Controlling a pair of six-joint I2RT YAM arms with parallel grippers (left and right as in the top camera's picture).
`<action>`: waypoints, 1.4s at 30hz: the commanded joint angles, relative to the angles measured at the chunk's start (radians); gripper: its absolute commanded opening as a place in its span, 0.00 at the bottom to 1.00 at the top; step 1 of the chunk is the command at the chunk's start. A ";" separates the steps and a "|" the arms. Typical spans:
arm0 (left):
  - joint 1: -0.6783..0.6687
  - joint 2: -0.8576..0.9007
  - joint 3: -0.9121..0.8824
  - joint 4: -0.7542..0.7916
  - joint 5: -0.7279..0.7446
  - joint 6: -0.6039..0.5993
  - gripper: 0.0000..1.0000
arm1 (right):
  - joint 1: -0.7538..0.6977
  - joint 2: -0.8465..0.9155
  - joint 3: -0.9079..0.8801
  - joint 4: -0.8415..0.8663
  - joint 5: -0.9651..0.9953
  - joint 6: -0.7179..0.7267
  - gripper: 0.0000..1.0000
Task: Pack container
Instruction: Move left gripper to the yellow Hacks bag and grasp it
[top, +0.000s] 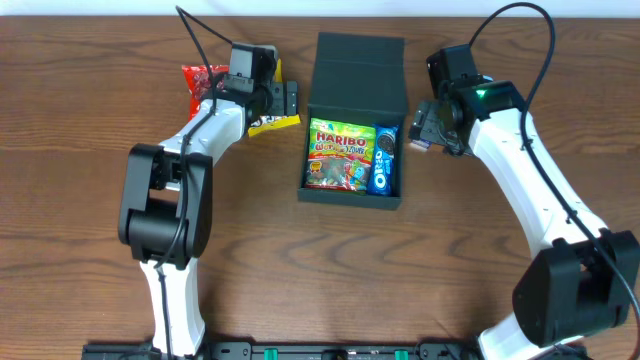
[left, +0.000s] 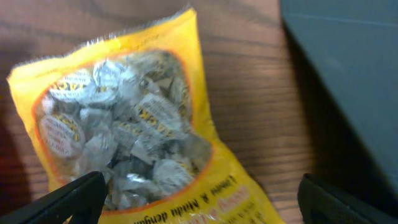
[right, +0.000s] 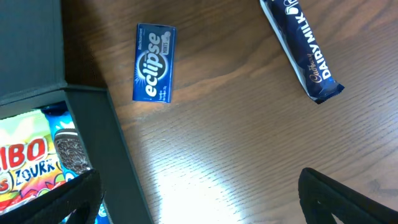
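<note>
The dark teal container (top: 352, 198) stands open at mid-table, its flap lid (top: 358, 70) laid back. Inside lie a Haribo packet (top: 338, 153) and a blue Oreo pack (top: 384, 158). My left gripper (top: 283, 100) is open just above a yellow packet of wrapped candies (top: 272, 122). In the left wrist view the yellow packet (left: 130, 130) lies between and beyond the open fingers (left: 202, 202), with the container (left: 348, 62) at the right. My right gripper (top: 425, 125) is open and empty beside the container's right wall (right: 118, 162), over bare wood (right: 199, 199).
A red snack packet (top: 203, 80) lies left of the yellow one. In the right wrist view a blue Eclipse mint tin (right: 154, 62) and a Dairy Milk bar (right: 305, 50) lie on the wooden table to the right of the container.
</note>
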 joint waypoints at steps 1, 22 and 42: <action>0.020 0.035 0.025 -0.012 0.001 -0.056 0.93 | -0.009 -0.014 -0.002 0.000 0.007 -0.013 0.99; 0.027 0.039 0.132 -0.187 0.016 0.008 0.06 | -0.009 -0.014 -0.002 -0.002 0.003 -0.013 0.99; -0.026 -0.093 0.693 -0.719 -0.019 0.433 0.06 | -0.087 -0.014 -0.002 -0.026 0.002 -0.013 0.99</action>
